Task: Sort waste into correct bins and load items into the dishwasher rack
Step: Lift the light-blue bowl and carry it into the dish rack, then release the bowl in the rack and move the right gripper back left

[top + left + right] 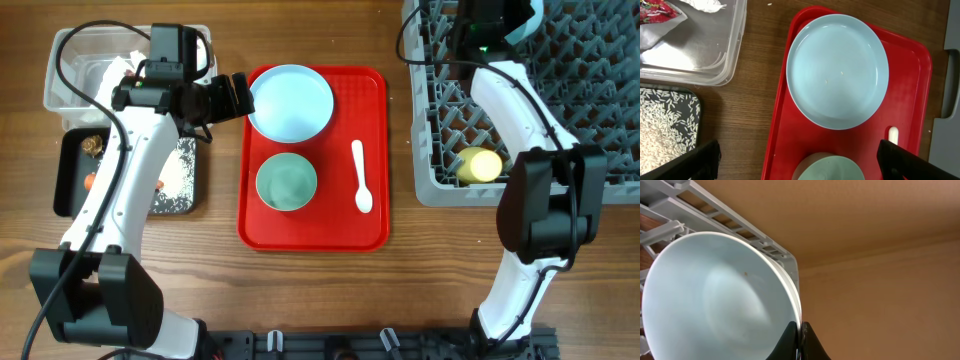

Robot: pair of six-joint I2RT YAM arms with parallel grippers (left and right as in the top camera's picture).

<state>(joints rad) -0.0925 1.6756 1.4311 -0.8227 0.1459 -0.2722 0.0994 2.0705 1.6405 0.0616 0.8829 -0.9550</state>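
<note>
**Left arm open at the plate; right arm holding a bowl in the rack**

Left gripper: the fingers are spread wide and hold nothing. It hangs over the left edge of the red tray, well above the tray.

Plate: it lies flat on the far half of the tray, just to the right of the left gripper, toward the bench centre. In the left wrist view it sits ahead of the open fingers, with its near rim roughly centred between them. Being round, it has no long axis, so what matters is that the fingers meet the left rim squarely. The left arm is plainly the nearer one. A few pale specks, possibly rice, lie in the plate.

Right gripper: the fingers are closed on the rim of a bowl, which is held on edge at the far side of the rack. I cannot tell whether it is seated between pegs. The cup lies in the rack's near-left part.

Outstanding on the tray:
- The second bowl sits on the near half.
- The spoon lies on the right side, long axis running near-to-far, closer to the right arm.

Risk, in my judgement: the plate's rim sits low against the tray, so a shallow pinch could slip.
</note>
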